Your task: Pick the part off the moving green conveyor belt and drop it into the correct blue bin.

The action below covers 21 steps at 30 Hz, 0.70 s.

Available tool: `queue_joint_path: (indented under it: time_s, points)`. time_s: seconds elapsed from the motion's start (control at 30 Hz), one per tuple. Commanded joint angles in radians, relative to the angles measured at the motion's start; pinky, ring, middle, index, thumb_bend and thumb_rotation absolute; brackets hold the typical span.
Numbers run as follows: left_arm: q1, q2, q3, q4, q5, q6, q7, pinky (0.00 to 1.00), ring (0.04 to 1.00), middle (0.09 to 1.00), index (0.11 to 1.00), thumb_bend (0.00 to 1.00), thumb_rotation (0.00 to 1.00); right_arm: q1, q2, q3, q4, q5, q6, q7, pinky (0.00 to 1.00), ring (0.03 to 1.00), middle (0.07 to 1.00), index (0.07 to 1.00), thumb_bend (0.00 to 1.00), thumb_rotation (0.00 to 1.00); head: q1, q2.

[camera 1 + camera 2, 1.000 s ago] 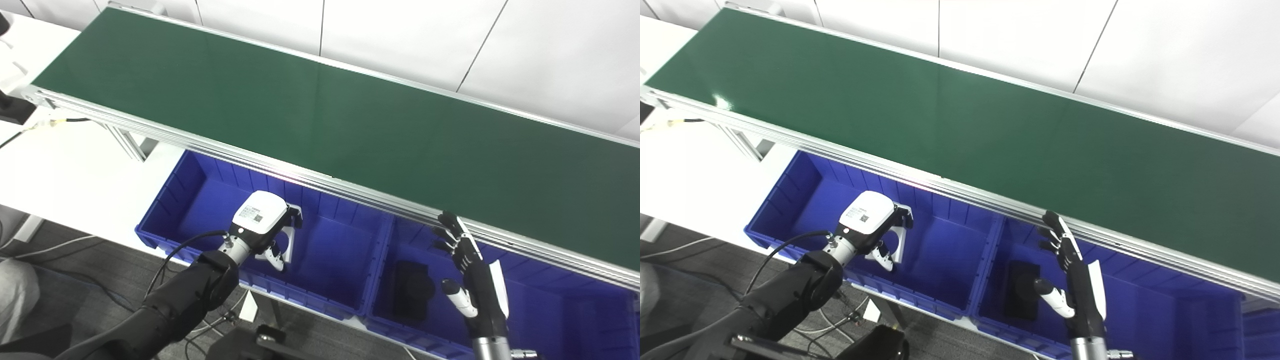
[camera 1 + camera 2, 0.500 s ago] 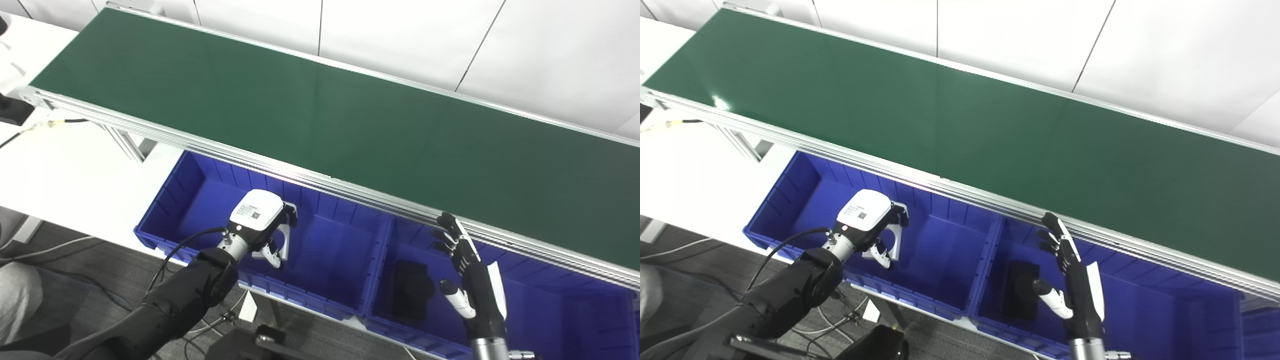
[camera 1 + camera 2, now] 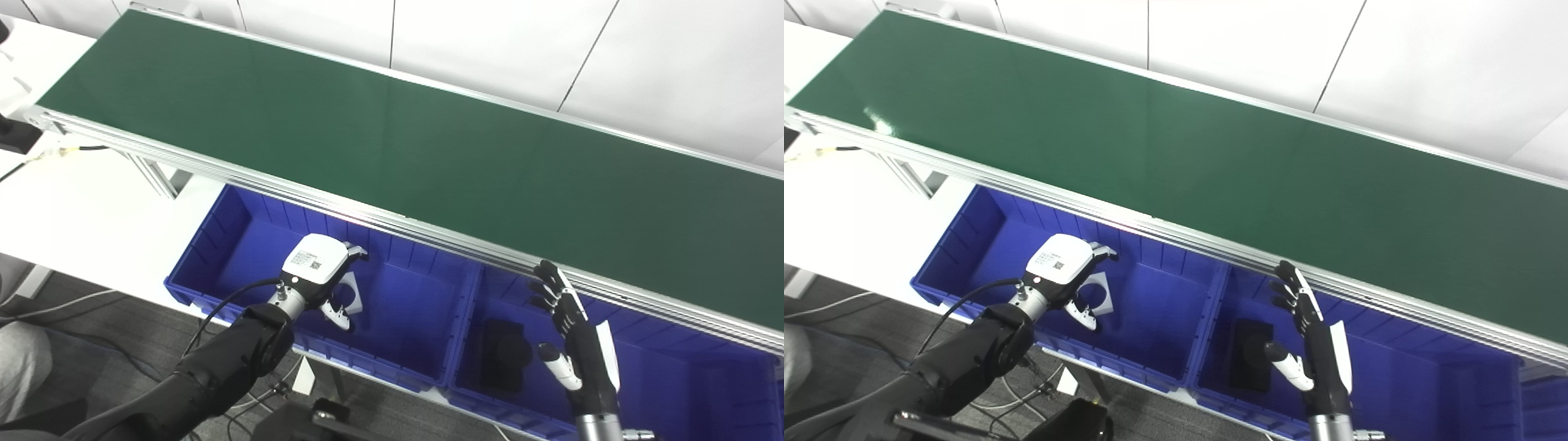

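Observation:
The green conveyor belt (image 3: 392,141) carries no part. My left hand (image 3: 318,272) hovers over the left blue bin (image 3: 208,242) with its fingers spread, open. A white flat part with a round hole (image 3: 353,293) sits just below those fingers inside that bin, free of them. My right hand (image 3: 576,331) stands upright and open over the right blue bin (image 3: 674,380), close under the belt's aluminium rail, holding nothing.
A black part (image 3: 505,355) lies in the right blue bin, left of my right hand. A white table (image 3: 92,208) extends to the left beneath the belt's end. The aluminium rail (image 3: 429,236) overhangs the back of both bins.
My left hand's fingers have opened and the white part has dropped out of them into the left bin. The right hand has sunk slightly.

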Motion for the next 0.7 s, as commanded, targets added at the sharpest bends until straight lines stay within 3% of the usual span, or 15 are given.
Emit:
queue_joint_path:
  time_s: [0.0,0.1,0.37,0.53,0.67]
  points:
    - [-0.005,0.016,0.009,-0.056,-0.006,-0.008,0.022,0.71,0.749,0.787,0.758,0.92,0.37,-0.009,-0.005,0.002,-0.022,0.002,-0.049,-0.016,0.78,0.843,0.901,0.923,0.92,0.90,0.000,-0.002]
    - [0.011,0.016,0.014,-0.113,-0.017,-0.036,0.043,0.71,0.744,0.785,0.756,0.91,0.39,-0.010,-0.007,0.004,-0.020,0.005,-0.050,-0.019,0.78,0.838,0.900,0.922,0.92,0.89,-0.003,-0.005]
    - [0.064,-0.003,0.018,-0.291,-0.071,-0.223,0.171,0.69,0.732,0.786,0.759,0.88,0.51,-0.015,-0.006,0.010,-0.005,0.016,-0.050,-0.019,0.78,0.838,0.908,0.921,0.93,0.88,-0.016,-0.018]
    - [0.093,-0.041,0.021,-0.404,-0.108,-0.327,0.190,0.67,0.731,0.794,0.777,0.88,0.63,-0.021,-0.004,0.021,0.006,0.010,-0.050,-0.031,0.78,0.837,0.919,0.918,0.92,0.88,-0.058,-0.025]
    - [0.113,-0.065,0.011,-0.463,-0.167,-0.413,0.146,0.68,0.739,0.792,0.790,0.86,0.55,-0.023,0.004,0.037,0.013,-0.013,-0.050,-0.054,0.78,0.829,0.912,0.914,0.92,0.89,-0.138,-0.021]
